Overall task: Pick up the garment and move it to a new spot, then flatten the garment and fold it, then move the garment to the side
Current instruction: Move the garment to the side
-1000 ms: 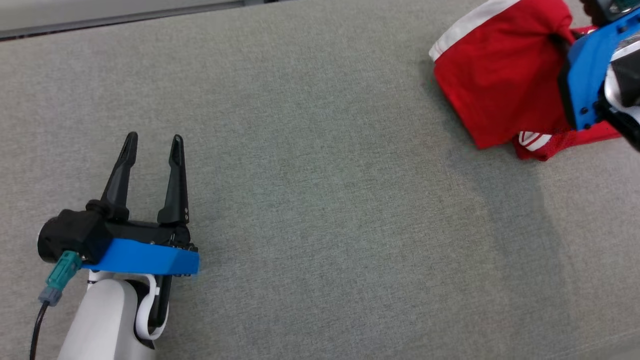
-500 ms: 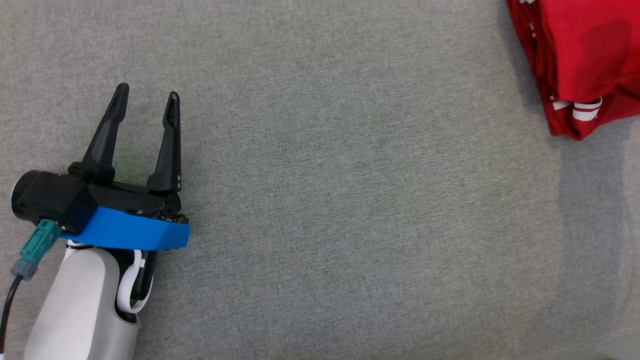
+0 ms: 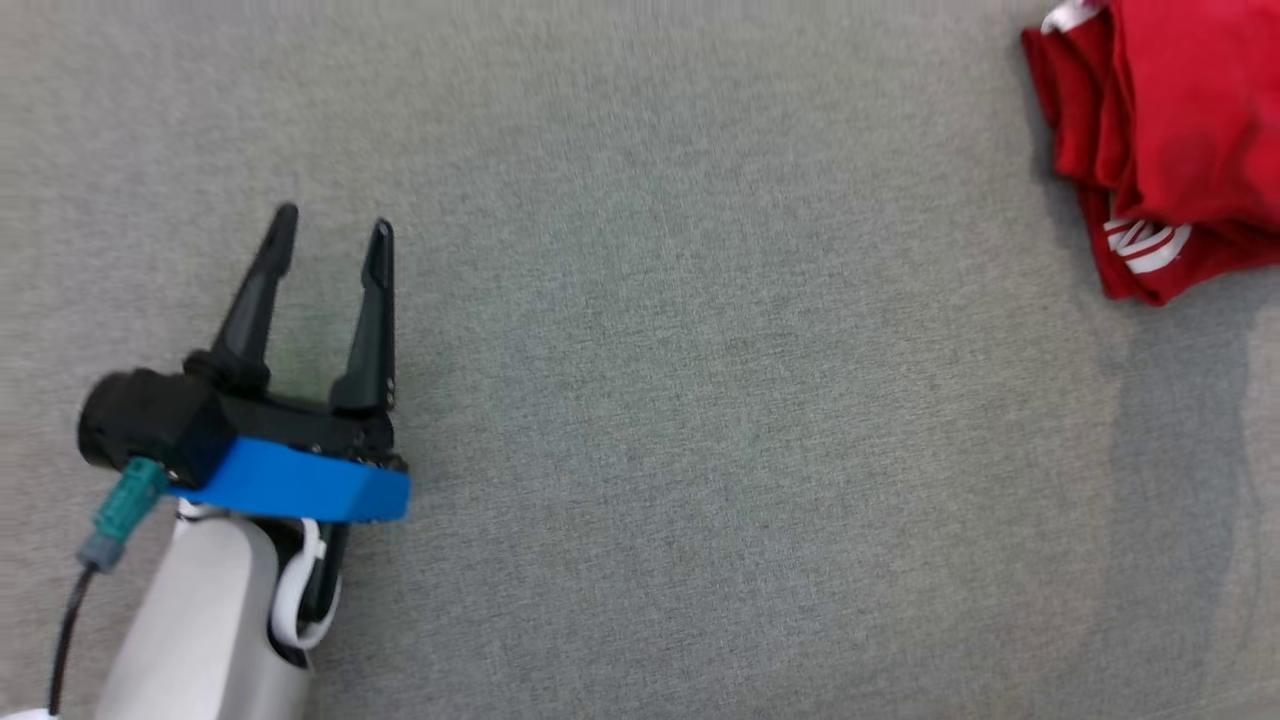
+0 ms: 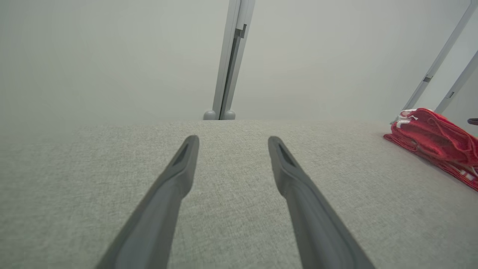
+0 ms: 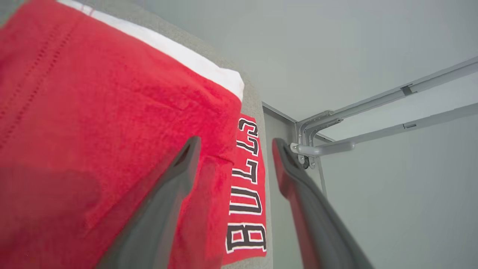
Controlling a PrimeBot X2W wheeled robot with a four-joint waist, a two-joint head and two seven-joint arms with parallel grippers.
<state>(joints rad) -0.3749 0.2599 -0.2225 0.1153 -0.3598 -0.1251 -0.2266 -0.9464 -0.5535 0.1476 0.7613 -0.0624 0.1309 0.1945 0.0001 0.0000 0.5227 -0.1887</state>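
1. Grey fabric table (image 3: 640,400): folded red Bulls jersey (image 3: 1170,130) near far-right edge.
2. Soft, light, limp; likely unfolds, so pinch the whole stacked edge.
3. Right claw (image 5: 235,141) spread over it, empty.
4. Left claw (image 3: 332,220) wide, empty, well apart.

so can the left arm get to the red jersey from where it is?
Probably, but only at a long stretch. The left gripper, jaws open, sits at the near left. The red jersey lies at the far right, and nothing stands on the grey surface between them.
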